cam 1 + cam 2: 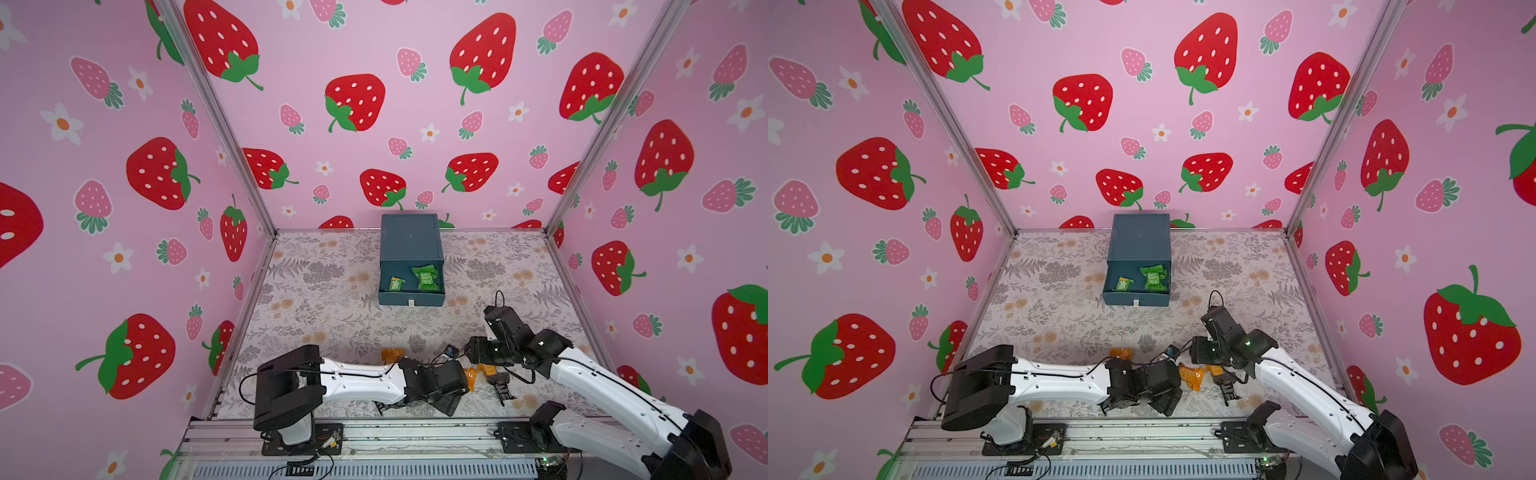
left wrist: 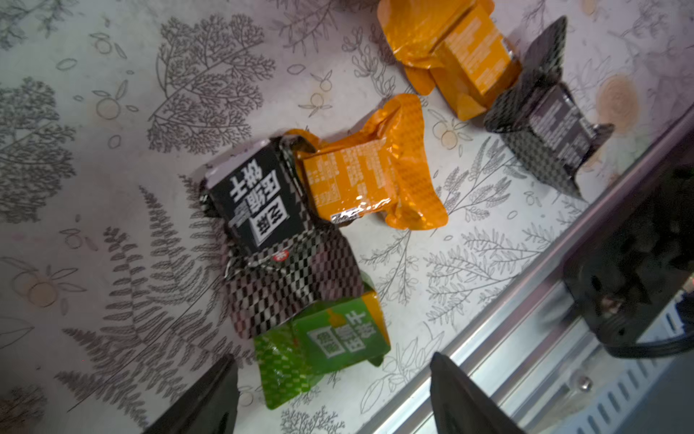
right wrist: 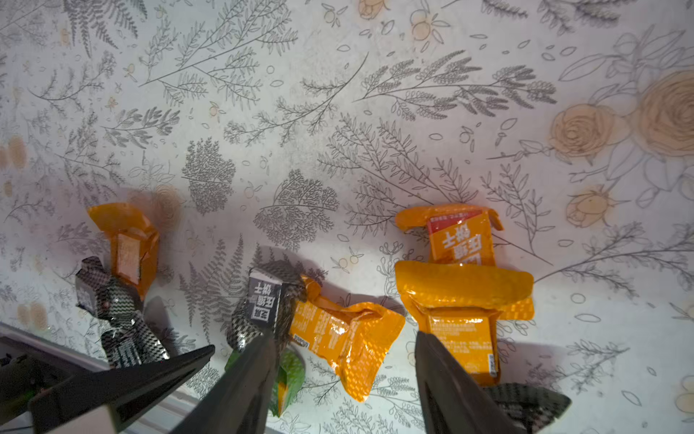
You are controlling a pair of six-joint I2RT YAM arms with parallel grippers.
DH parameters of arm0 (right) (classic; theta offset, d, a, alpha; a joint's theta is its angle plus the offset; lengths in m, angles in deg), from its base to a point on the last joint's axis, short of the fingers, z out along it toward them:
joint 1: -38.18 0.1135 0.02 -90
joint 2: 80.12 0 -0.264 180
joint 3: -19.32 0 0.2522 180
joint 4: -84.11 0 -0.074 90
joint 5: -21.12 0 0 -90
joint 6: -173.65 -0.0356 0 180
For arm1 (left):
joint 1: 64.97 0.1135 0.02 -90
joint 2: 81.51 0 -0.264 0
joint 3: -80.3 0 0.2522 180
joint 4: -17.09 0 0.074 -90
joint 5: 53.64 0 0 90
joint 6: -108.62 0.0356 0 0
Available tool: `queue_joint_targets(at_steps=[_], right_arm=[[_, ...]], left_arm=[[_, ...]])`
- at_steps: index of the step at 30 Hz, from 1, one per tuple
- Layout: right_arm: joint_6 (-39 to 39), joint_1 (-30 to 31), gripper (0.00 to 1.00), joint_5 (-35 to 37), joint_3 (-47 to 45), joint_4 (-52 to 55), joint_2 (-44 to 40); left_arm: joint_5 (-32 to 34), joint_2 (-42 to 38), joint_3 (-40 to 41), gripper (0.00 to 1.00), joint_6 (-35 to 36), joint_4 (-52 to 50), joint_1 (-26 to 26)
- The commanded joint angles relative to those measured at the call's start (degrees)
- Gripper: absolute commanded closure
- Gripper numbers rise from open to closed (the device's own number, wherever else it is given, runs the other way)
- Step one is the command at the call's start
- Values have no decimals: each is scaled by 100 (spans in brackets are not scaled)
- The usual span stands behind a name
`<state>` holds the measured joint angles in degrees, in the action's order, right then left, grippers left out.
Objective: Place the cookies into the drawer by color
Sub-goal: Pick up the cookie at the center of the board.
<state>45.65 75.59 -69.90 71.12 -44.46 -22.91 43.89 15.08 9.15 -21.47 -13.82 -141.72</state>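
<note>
The teal drawer (image 1: pixel 409 239) stands at the back with its top tray (image 1: pixel 411 300) pulled out; two green cookies (image 1: pixel 424 277) lie in it. Loose cookies cluster near the front edge. My left gripper (image 2: pixel 334 394) is open, its fingers on either side of a green cookie (image 2: pixel 323 345) without touching it. That green cookie is partly under a black cookie (image 2: pixel 263 203), and an orange cookie (image 2: pixel 368 176) lies beside the black one. My right gripper (image 3: pixel 345 360) is open over that same orange cookie (image 3: pixel 345 334). Two more orange cookies (image 3: pixel 462 240) lie beside its finger.
An aluminium rail (image 2: pixel 525 338) runs along the front edge close to the left fingers. Another orange cookie (image 2: pixel 450 49) and black cookie (image 2: pixel 544 112) lie further along. The left gripper's finger (image 3: pixel 150 375) sits close to the right one. Patterned walls enclose three sides.
</note>
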Motion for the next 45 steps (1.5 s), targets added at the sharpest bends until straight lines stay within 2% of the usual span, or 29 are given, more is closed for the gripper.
queue_joint_targets(at_steps=[1,6,17,20,24,26,31,33,35,39,41,43,45], right_arm=[[139,-129,35,-233,-125,-202,-141],[183,-216,35,-268,-196,-190,-295],[205,-265,35,-276,-279,-193,-370],[196,-265,35,-277,-296,-200,-356],[205,-261,35,-294,-307,-218,-324],[205,-261,35,-294,-322,-246,-316],[231,-261,35,-345,-305,-256,-213],[232,-262,35,-364,-322,-286,-205],[237,-263,35,-360,-330,-290,-187],[242,-267,35,-393,-319,-295,-167],[241,-265,35,-391,-327,-295,-174],[240,-260,35,-391,-346,-304,-175],[240,-265,35,-398,-346,-313,-174]], left_arm=[[186,228,-414,10,47,-175,-19],[499,613,-751,9,-5,-722,-35],[658,677,-574,14,-180,-1252,-53],[765,650,-428,17,-229,-1294,-9],[623,676,-208,28,-209,-1189,131],[621,619,-71,30,-234,-1186,197],[731,218,380,29,-253,-1135,483],[690,4,603,25,-213,-1035,614],[735,-150,706,20,-209,-1049,663],[753,-199,762,19,-242,-1067,670],[703,-132,769,23,-326,-1086,663],[552,-99,846,30,-397,-972,665],[340,-129,965,32,-445,-755,651]])
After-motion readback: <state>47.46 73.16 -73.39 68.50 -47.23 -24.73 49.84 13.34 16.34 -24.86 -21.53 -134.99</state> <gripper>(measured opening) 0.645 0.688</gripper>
